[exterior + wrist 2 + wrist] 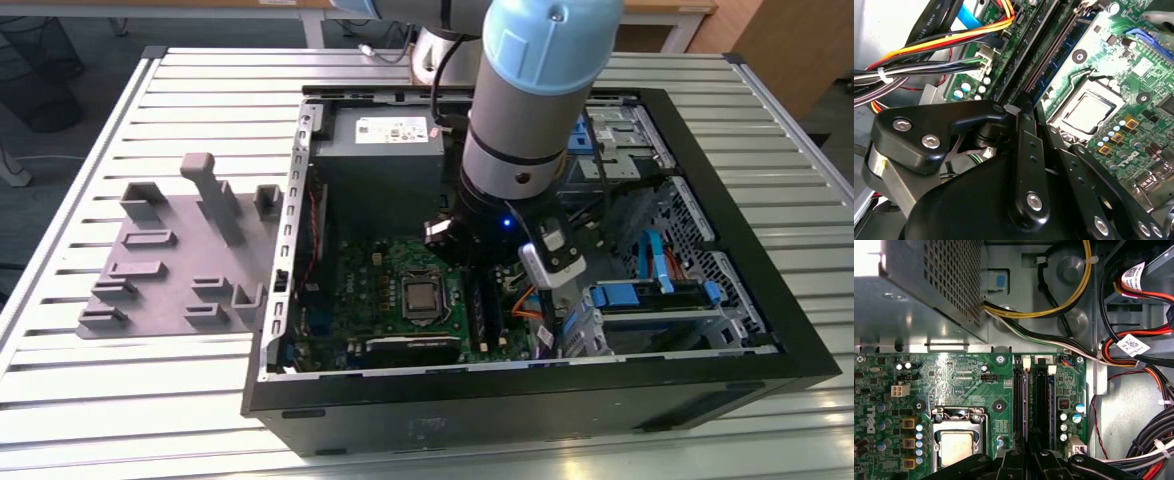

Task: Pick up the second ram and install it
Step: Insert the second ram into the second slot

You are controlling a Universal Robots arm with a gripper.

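The second ram (1056, 62) is a thin green-blue strip standing on edge in a long black slot of the green motherboard (954, 375); it also appears in the first wrist view (1050, 405). My gripper (1024, 107) is low inside the computer case, right over the near end of that strip, with its black fingers (1026, 150) drawn together around it. In the first wrist view the gripper (1029, 457) straddles the slot rows. In the exterior view the arm's wrist (514, 235) hangs over the motherboard (387, 275) and hides the fingertips.
The open black case (747, 370) walls in the arm on all sides. Bundled cables (929, 50) run close beside the slots, and the grey power supply (919, 285) sits just behind them. The processor socket (956, 445) lies beside the slots. A grey fixture (174, 260) stands outside, on the exterior view's left.
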